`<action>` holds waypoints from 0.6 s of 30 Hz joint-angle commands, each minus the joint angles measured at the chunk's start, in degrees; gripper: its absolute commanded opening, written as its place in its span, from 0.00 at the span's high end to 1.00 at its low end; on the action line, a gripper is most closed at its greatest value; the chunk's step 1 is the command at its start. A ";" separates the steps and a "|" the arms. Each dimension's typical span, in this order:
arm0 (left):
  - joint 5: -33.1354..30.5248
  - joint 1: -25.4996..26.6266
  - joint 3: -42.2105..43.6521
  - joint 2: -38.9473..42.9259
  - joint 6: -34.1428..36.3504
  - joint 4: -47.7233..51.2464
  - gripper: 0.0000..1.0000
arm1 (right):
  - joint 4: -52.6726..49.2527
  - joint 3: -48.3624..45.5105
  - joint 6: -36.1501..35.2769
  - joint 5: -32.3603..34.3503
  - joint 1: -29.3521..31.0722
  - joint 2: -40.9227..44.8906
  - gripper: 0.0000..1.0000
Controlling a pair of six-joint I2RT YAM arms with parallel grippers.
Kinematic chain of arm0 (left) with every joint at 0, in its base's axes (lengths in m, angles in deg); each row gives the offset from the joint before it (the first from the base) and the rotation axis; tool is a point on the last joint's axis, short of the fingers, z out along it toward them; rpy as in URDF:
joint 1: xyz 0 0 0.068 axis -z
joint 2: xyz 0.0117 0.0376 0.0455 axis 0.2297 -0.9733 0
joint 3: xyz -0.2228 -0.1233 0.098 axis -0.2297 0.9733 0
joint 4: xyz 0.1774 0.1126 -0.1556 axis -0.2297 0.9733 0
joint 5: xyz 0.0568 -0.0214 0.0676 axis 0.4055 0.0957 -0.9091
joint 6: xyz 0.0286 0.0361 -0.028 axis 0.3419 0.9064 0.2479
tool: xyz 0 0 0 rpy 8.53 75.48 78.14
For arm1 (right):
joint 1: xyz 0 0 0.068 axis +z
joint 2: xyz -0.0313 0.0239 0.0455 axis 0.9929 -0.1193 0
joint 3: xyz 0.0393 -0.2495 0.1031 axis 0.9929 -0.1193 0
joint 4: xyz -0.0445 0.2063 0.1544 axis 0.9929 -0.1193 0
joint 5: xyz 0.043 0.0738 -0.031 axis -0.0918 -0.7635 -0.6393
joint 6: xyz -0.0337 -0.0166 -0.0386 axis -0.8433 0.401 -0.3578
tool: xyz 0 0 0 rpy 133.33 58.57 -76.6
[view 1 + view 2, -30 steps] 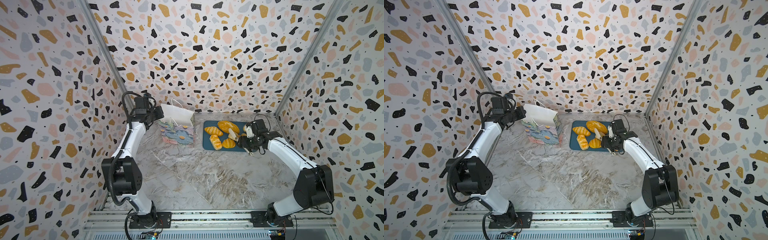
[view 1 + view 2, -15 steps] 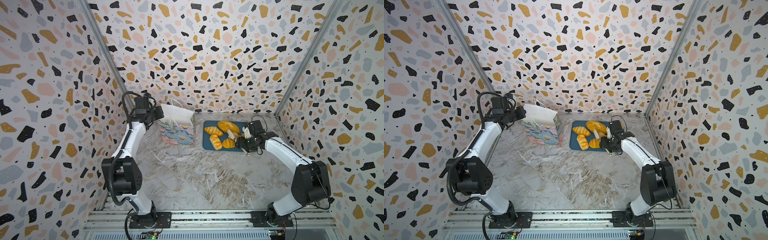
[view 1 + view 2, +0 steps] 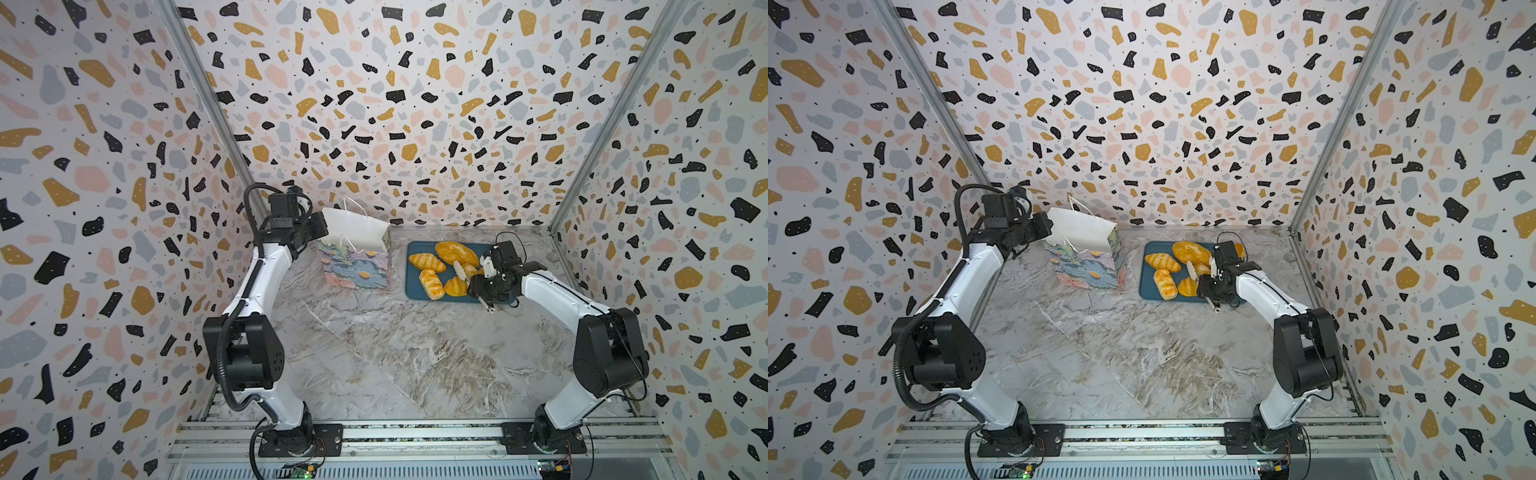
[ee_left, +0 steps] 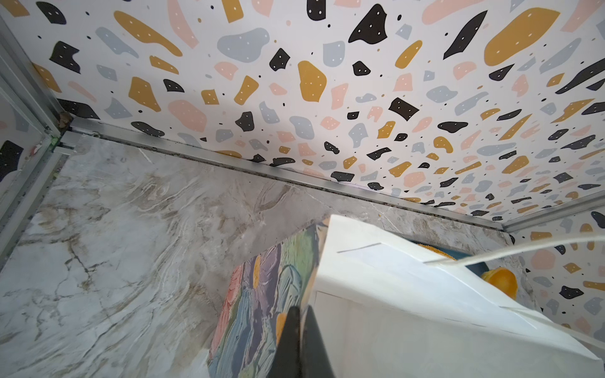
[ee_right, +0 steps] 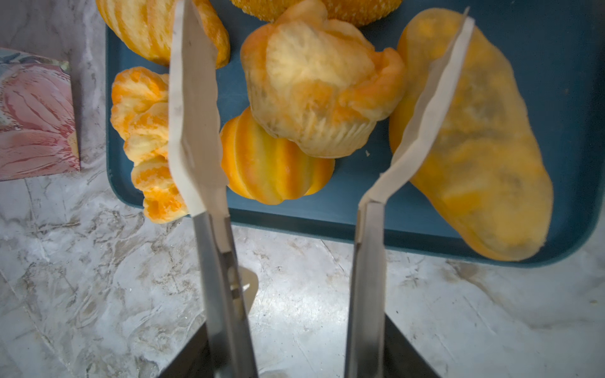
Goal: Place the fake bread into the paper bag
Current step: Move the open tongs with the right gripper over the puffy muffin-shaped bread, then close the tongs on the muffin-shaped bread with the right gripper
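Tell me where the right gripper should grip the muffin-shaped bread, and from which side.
Probably across its rounded middle, from above: the muffin-shaped bread lies tipped against the striped bun, and the right gripper hangs open straddling it, a finger on each side.

Paper bag (image 3: 1086, 253): upright, floral, white inside, mouth open, back left of marble tabletop (image 3: 1100, 353) | left gripper (image 3: 1045, 232): at the bag's left rim | teal tray (image 3: 1147, 289): just right of the bag, holding croissant (image 3: 1162, 262), speckled loaf (image 3: 1191, 252), roll (image 3: 1165, 283), round bun (image 3: 1187, 286) | right gripper (image 3: 1203, 286): low over the tray's near right part, hiding some bread.
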 commanded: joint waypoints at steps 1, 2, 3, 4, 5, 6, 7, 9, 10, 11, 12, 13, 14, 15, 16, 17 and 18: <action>0.95 -0.26 0.65 1.10 -0.24 -2.47 1.00 | 0.62 3.13 0.10 -0.65 0.36 0.05 0.40; 0.95 -0.26 0.66 1.12 -0.22 -2.52 1.00 | 0.63 3.23 0.08 -0.72 0.36 -0.21 0.41; 1.07 -0.26 0.69 1.15 -0.22 -2.52 1.00 | 0.57 3.36 0.04 -0.80 0.36 -0.38 0.42; 1.08 -0.24 0.74 1.09 -0.22 -2.48 1.00 | 0.66 3.50 0.01 -0.80 0.36 -0.47 0.44; 1.01 -0.26 0.67 1.14 -0.22 -2.50 1.00 | 0.64 3.62 0.01 -0.91 0.34 -0.55 0.47; 1.01 -0.22 0.67 1.13 -0.24 -2.47 1.00 | 0.57 3.78 0.05 -1.00 0.37 -0.58 0.48; 1.07 -0.26 0.67 1.12 -0.22 -2.52 1.00 | 0.58 3.80 0.05 -1.14 0.37 -0.60 0.49; 1.07 -0.26 0.67 1.14 -0.24 -2.48 1.00 | 0.53 3.91 -0.09 -1.39 0.36 -0.66 0.51; 1.02 -0.26 0.67 1.16 -0.22 -2.52 1.00 | 0.53 3.98 -0.07 -1.58 0.36 -0.61 0.52; 1.08 -0.26 0.67 1.22 -0.22 -2.49 1.00 | 0.54 4.00 -0.03 -1.61 0.36 -0.58 0.53; 1.08 -0.26 0.67 1.21 -0.24 -2.49 1.00 | 0.54 3.97 -0.07 -1.75 0.36 -0.57 0.54; 1.08 -0.26 0.68 1.10 -0.27 -2.48 1.00 | 0.48 4.03 -0.19 -1.71 0.36 -0.50 0.55; 1.08 -0.24 0.67 1.14 -0.25 -2.49 1.00 | 0.40 3.98 -0.29 -1.72 0.31 -0.49 0.56; 1.04 -0.26 0.67 1.16 -0.33 -2.52 1.00 | 0.41 3.98 -0.42 -1.70 0.27 -0.49 0.58; 1.07 -0.26 0.71 1.08 -0.30 -2.53 1.00 | 0.28 4.06 -0.52 -1.71 0.25 -0.50 0.59; 1.08 -0.26 0.76 1.14 -0.28 -2.51 1.00 | 0.19 4.07 -0.49 -1.73 0.27 -0.39 0.60; 1.08 -0.25 0.76 1.09 -0.36 -2.55 1.00 | 0.21 4.10 -0.64 -1.72 0.30 -0.23 0.63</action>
